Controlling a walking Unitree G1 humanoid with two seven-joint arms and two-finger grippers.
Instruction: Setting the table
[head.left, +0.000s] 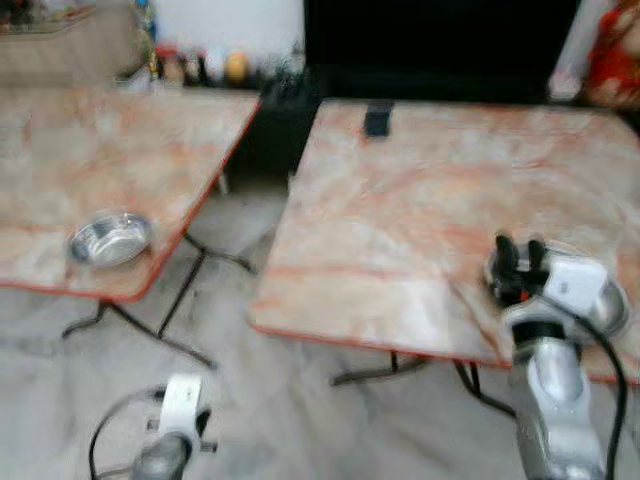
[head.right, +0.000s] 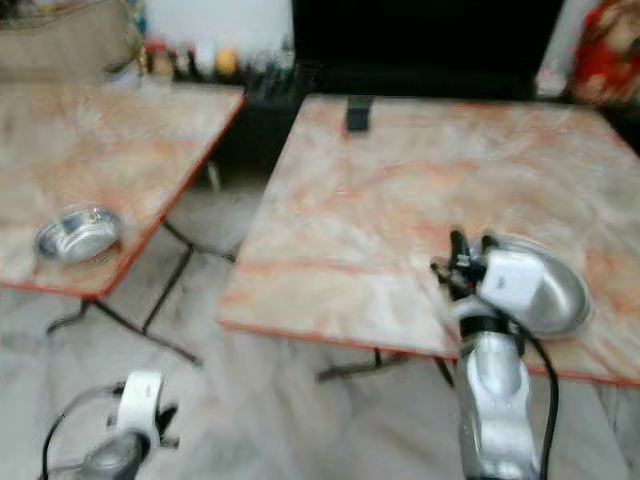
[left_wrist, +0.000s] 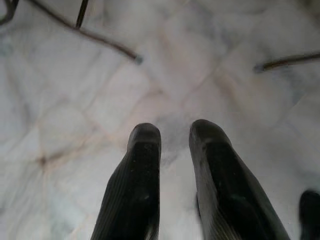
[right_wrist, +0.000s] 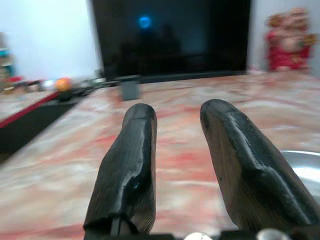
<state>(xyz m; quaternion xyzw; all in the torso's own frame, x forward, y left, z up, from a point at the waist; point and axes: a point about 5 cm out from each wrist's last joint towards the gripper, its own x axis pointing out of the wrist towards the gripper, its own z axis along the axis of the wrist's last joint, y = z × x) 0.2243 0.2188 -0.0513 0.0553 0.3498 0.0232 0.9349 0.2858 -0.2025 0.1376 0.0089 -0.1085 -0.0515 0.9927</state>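
Right gripper (head.left: 520, 262) hovers over table (head.left: 400, 200), beside steel plate (head.right: 550, 290).

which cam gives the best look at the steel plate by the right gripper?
Right eye view: the steel plate shows mostly whole beside the right gripper. Left eye view has the wrist covering more. Right wrist view catches just a rim sliver.

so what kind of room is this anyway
Probably a living or dining room in a home: two marble-patterned folding tables on a pale tiled floor, a large dark screen against the far wall, and a steel bowl and plate set out.
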